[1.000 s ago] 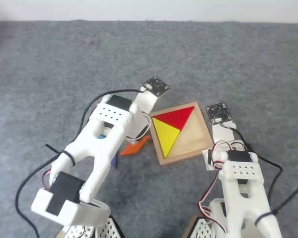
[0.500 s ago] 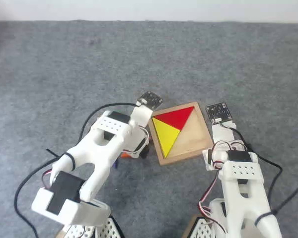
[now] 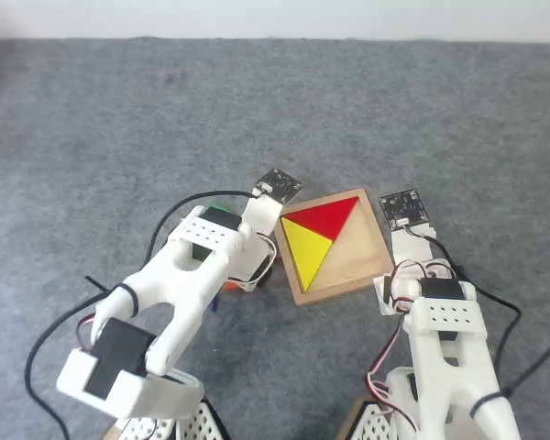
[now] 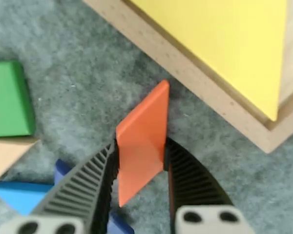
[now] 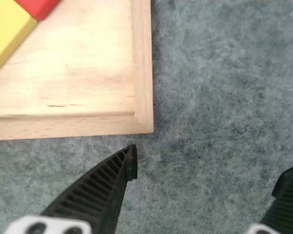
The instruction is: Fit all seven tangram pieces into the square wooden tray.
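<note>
While the large red triangle (image 3: 325, 215) and the large yellow triangle (image 3: 304, 249) already lie flat inside the square wooden tray (image 3: 346, 287), the rest of its floor is bare wood. By that reckoning two of the seven pieces are seated and five are left to place. The left jaws are clamped on a flat orange piece (image 4: 141, 141), lying flat just outside the tray's wall on the grey carpeted table (image 3: 119, 119). Farther from the tray lie a green piece (image 4: 7, 100), a pale tan piece (image 4: 2, 153) and a blue piece (image 4: 10, 192). The right jaws stand wide apart and empty, just off a tray corner.
</note>
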